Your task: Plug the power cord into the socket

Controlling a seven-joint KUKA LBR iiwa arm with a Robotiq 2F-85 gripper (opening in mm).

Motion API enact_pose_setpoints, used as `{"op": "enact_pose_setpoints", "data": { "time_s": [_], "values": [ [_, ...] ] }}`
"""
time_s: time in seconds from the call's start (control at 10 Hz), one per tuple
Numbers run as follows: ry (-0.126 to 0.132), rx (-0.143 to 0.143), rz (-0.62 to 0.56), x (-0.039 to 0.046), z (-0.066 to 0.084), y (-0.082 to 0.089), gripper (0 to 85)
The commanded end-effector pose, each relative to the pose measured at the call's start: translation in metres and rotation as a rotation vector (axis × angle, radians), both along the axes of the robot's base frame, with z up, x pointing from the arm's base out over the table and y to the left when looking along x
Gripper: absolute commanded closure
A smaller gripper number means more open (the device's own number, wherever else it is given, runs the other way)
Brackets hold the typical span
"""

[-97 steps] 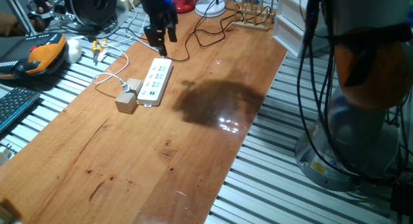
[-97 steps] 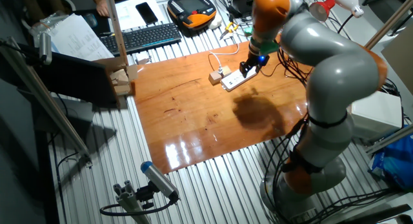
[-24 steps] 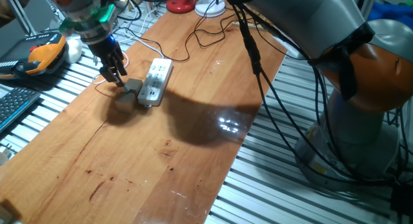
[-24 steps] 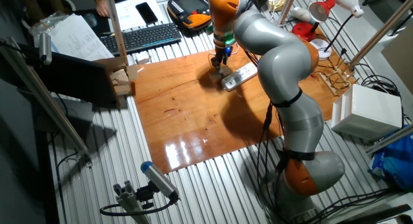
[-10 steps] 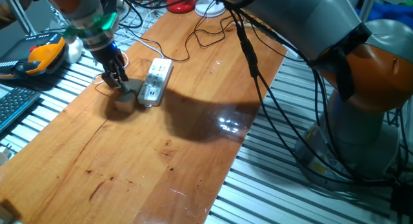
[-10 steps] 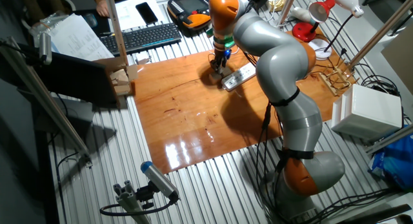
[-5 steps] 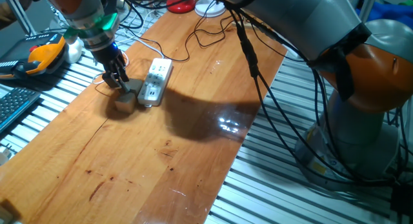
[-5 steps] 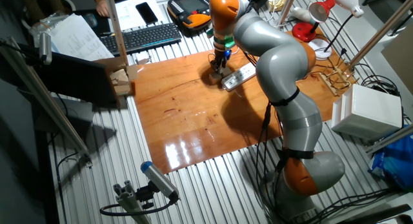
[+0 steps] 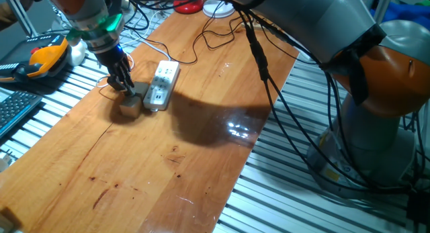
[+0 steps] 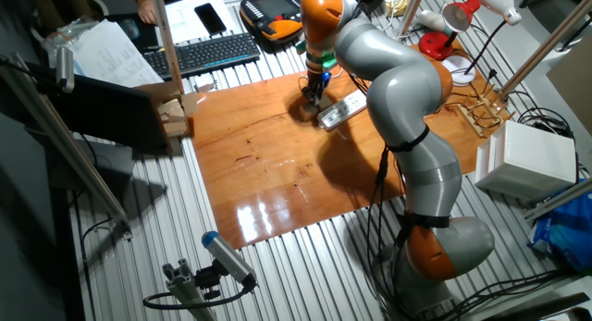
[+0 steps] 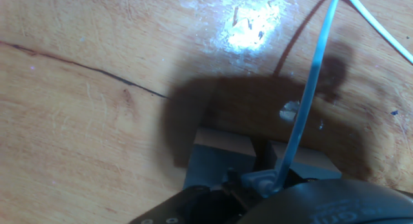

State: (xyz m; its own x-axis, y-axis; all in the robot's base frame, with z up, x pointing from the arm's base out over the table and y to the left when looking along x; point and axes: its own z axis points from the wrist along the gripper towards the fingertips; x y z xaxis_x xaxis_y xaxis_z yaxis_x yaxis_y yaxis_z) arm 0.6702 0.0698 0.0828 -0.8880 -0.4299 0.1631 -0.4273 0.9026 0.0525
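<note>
The socket point(image 9: 162, 85) is a long white power strip lying on the wooden table, also visible as the socket point(image 10: 343, 106) beside the arm. The power cord point(image 9: 106, 86) is a thin white cable looping left of it. In the hand view the power cord point(image 11: 308, 95) runs down to its small plug point(image 11: 261, 181), right at my fingers. My gripper point(image 9: 125, 88) stands low over a tan block point(image 9: 131, 106) just left of the socket, its fingers close together on the plug. From the other side my gripper point(image 10: 312, 92) hides the plug.
Two tan blocks point(image 11: 222, 153) sit under the hand, against the socket's near end. A black cable point(image 9: 208, 37) snakes across the far table. A keyboard point(image 10: 215, 51), an orange pendant point(image 9: 46, 55) and a red lamp point(image 10: 438, 42) lie around the table's edges.
Since the earliest frames my gripper has left the socket's far end, gone to the tan blocks and lowered onto the plug. My fingers have held still over the last second.
</note>
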Motion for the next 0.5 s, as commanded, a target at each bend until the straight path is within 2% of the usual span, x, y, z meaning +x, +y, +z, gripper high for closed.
{"op": "enact_pose_setpoints", "data": {
  "time_s": [0.0,0.4],
  "values": [
    [-0.001,0.0,0.0,-0.0001,-0.0001,-0.0001,51.0],
    [-0.002,0.002,0.0,-0.0008,-0.0012,-0.0013,51.0]
  ]
}}
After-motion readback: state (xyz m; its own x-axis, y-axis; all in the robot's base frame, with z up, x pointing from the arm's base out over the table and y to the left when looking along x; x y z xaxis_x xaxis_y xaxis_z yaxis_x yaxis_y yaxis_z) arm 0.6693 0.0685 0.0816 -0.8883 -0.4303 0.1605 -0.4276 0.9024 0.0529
